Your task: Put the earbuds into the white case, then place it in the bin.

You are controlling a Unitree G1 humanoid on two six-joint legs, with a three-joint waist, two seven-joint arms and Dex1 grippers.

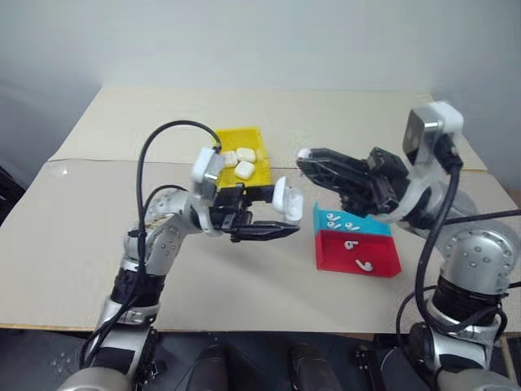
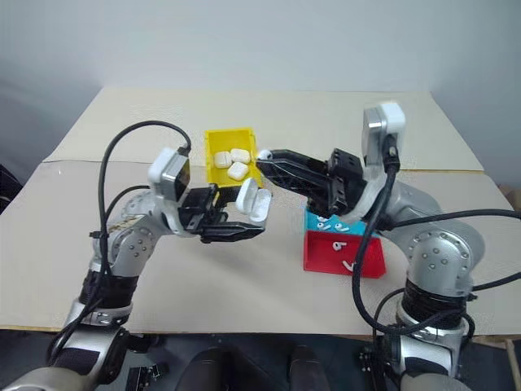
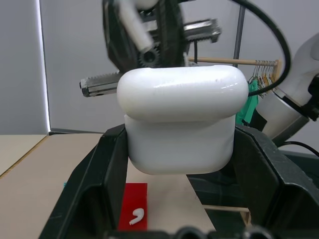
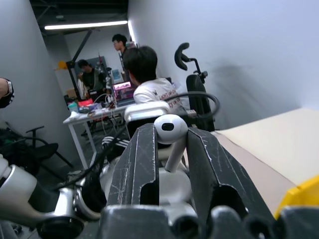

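Raised above the tan table (image 1: 73, 244): left gripper (image 2: 242, 218) clamped on the white case (image 2: 253, 199), lid flipped up, interior visible to the head camera. Facing it, right gripper (image 2: 262, 155) pinching 1 earbud (image 4: 170, 130) by the stem, bulb clear of the fingertips. Behind, yellow bin (image 1: 225, 138) with 3 white cases (image 1: 243, 160), its front edge cut off by the left wrist. Near the right arm, blue tray (image 1: 374, 226) with roughly 3 loose earbuds, hard to count; red tray (image 1: 334, 254) with 2.
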